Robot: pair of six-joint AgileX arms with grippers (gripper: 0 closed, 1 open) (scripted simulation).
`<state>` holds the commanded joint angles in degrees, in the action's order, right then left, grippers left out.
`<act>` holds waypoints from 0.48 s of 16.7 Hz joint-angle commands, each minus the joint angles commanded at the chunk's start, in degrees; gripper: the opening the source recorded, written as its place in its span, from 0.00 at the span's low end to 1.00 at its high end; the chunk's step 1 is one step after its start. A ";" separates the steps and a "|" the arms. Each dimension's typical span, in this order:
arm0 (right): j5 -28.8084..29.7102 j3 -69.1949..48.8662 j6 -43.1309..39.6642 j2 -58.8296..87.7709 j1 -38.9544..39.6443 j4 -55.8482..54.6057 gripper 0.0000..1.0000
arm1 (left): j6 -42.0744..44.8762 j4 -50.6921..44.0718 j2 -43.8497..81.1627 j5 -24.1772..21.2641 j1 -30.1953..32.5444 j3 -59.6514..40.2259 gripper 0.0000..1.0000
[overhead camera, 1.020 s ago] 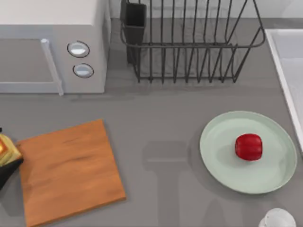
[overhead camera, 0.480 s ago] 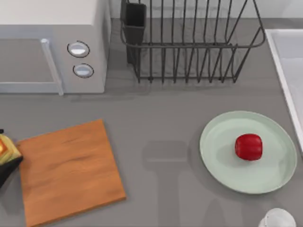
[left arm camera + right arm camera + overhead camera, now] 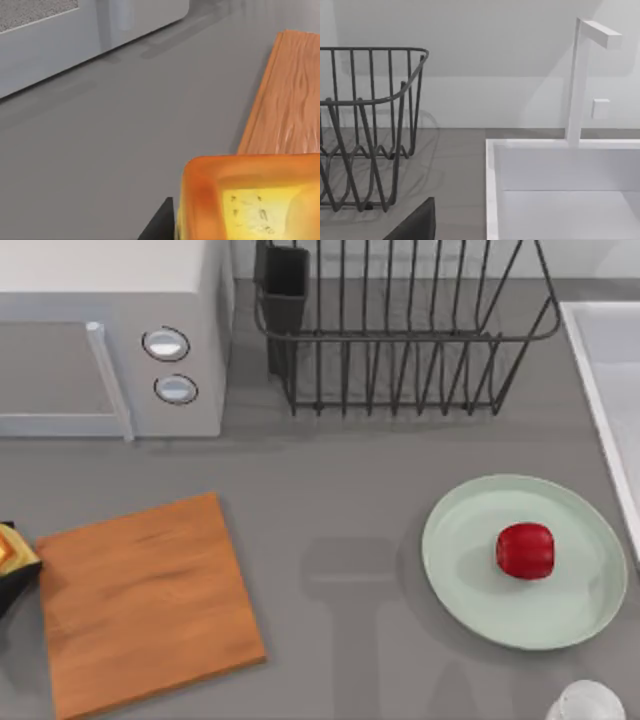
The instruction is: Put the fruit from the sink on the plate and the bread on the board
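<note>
A: Top camera looks straight down on the table (image 3: 330, 500), board (image 3: 145, 600) to sink (image 3: 610, 390).
B: Left wrist camera skims low beside that board (image 3: 287, 100); right wrist faces rack (image 3: 365, 125) and sink (image 3: 560, 190).

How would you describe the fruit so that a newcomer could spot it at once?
Start at the wire rack at the back of the table, then come forward to the round mint-green plate on the right. The fruit sits on it, near the centre: small, glossy, red, the one rounded red thing here.
</note>
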<state>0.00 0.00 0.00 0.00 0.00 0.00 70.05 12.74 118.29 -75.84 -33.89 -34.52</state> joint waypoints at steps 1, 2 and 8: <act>0.00 0.00 0.00 0.00 0.00 0.00 1.00 | 0.00 0.00 0.00 0.00 0.00 0.00 0.10; 0.00 0.00 0.00 0.00 0.00 0.00 1.00 | 0.00 0.00 0.00 0.00 0.00 0.00 0.02; 0.00 0.00 0.00 0.00 0.00 0.00 1.00 | 0.00 0.00 0.00 0.00 0.00 0.00 0.00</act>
<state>0.00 0.00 0.00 0.00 0.00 0.00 70.05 12.74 118.29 -75.84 -33.89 -34.52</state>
